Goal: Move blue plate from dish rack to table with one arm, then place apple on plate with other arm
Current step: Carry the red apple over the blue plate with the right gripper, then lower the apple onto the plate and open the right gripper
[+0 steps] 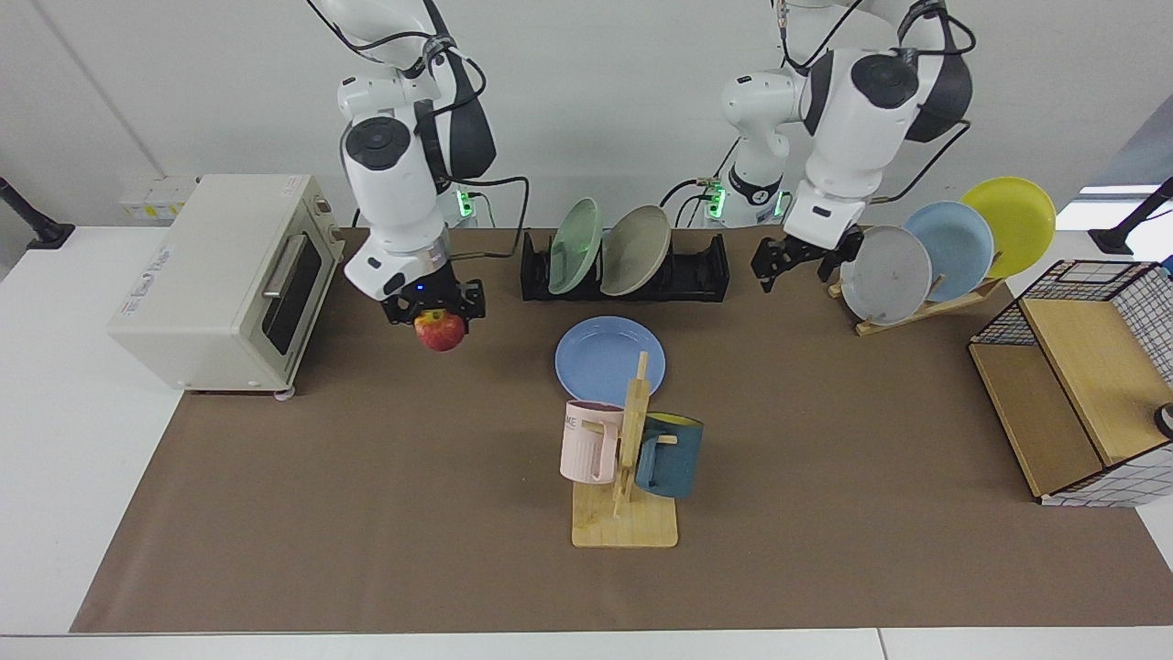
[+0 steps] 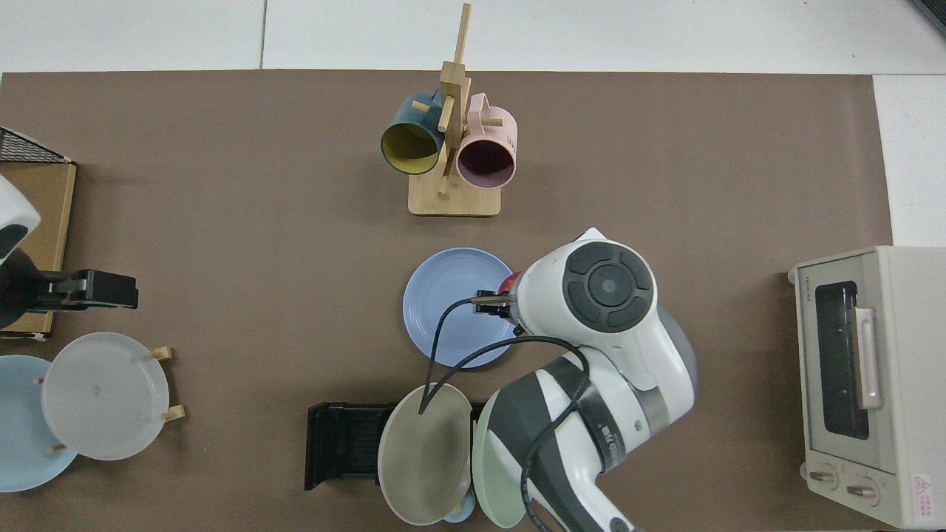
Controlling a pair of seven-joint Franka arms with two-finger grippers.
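Blue plate (image 1: 607,356) lies flat on the table (image 1: 367,513), off to the side of and below the right gripper (image 1: 438,312), which is clamped on the apple (image 1: 440,331). Farther back, left gripper (image 1: 795,261) moves up and away, fingers apart, empty.

A red-and-yellow apple (image 1: 440,331) is showing beside a plain periwinkle-blue plate (image 1: 600,357); sage-green (image 1: 575,246) and beige plates (image 1: 635,249) are sitting in a black dish rack (image 1: 701,271) on a brown mat (image 1: 367,513).

Top view: the right arm's body hid most of the apple (image 2: 508,282) and one end of the dish rack (image 2: 347,443) toward 6 o'clock.
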